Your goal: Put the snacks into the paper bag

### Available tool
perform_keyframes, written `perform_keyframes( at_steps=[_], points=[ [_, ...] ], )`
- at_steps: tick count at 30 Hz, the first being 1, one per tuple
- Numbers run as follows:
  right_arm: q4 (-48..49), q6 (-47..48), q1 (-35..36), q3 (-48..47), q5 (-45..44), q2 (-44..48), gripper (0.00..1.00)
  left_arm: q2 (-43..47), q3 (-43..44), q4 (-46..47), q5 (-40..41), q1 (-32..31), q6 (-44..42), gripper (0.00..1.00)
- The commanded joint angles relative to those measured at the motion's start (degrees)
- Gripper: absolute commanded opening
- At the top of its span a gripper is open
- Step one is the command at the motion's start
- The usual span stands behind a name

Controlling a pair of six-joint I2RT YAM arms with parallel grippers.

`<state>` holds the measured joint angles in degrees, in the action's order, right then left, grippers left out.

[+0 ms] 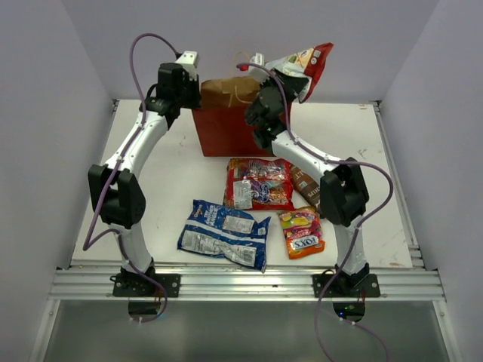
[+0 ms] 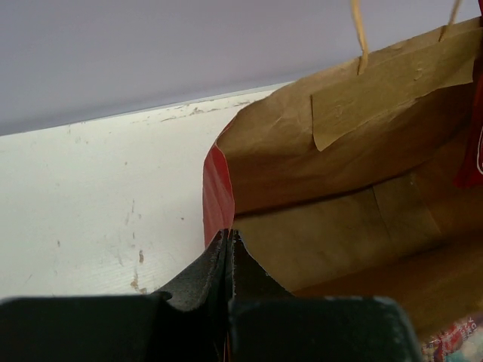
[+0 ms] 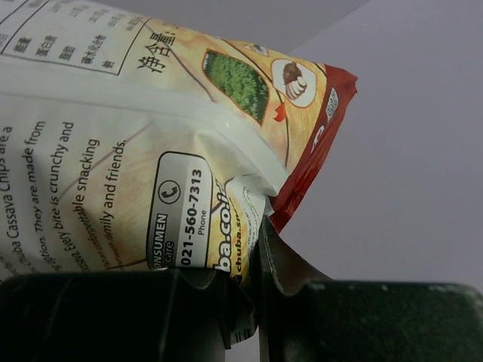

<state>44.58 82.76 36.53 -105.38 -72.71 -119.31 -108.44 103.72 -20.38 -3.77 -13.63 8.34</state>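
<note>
Rail [image 1: 241,285], white table [image 1: 170,170], paper bag [image 1: 226,137], walls [image 1: 60,60].

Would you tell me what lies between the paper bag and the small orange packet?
The red candy bag lies there, as the top view shows.

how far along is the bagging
Nothing looks bagged yet. In hand: left pincer pinches the paper bag rim; right pincer holds the white-yellow-red bag aloft. Left on the table: blue-white packet, red candy bag, brown chip bag, orange candy bag.

Chip bag [image 1: 305,183] half behind right arm [image 1: 343,194]
</note>
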Motion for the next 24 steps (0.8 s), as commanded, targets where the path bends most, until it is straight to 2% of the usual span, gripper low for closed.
perform_keyframes(
  at_steps=[1, 3, 6, 13, 17, 24],
  points=[
    [9.65, 2.93, 1.0, 5.87, 2.22, 11.19, 0.0, 0.34, 1.75, -2.21, -1.06, 0.53, -0.17, 0.0],
    [8.69, 2.15, 1.08, 9.75, 2.83, 14.08, 0.0, 0.6, 1.75, -2.21, -1.33, 0.44, -0.16, 0.0],
    [4.83, 1.26, 1.08, 9.76, 3.8, 15.77, 0.0, 0.78, 1.75, -2.12, -1.59, 0.44, -0.25, 0.0],
    [-12.48, -1.81, 1.08, 7.57, 8.46, 19.54, 0.0, 0.87, 1.83, -2.12, -2.29, 0.53, -0.25, 0.0],
    [-23.29, -8.48, 1.08, 4.66, 9.34, 19.29, 0.0, 0.87, 1.84, -2.03, -2.82, 0.44, -0.16, 0.0],
    [-28.14, -10.52, 1.08, 7.12, 9.87, 18.23, 0.0, 1.3, 2.01, -2.21, -2.38, 0.53, -0.69, 0.0]
  ],
)
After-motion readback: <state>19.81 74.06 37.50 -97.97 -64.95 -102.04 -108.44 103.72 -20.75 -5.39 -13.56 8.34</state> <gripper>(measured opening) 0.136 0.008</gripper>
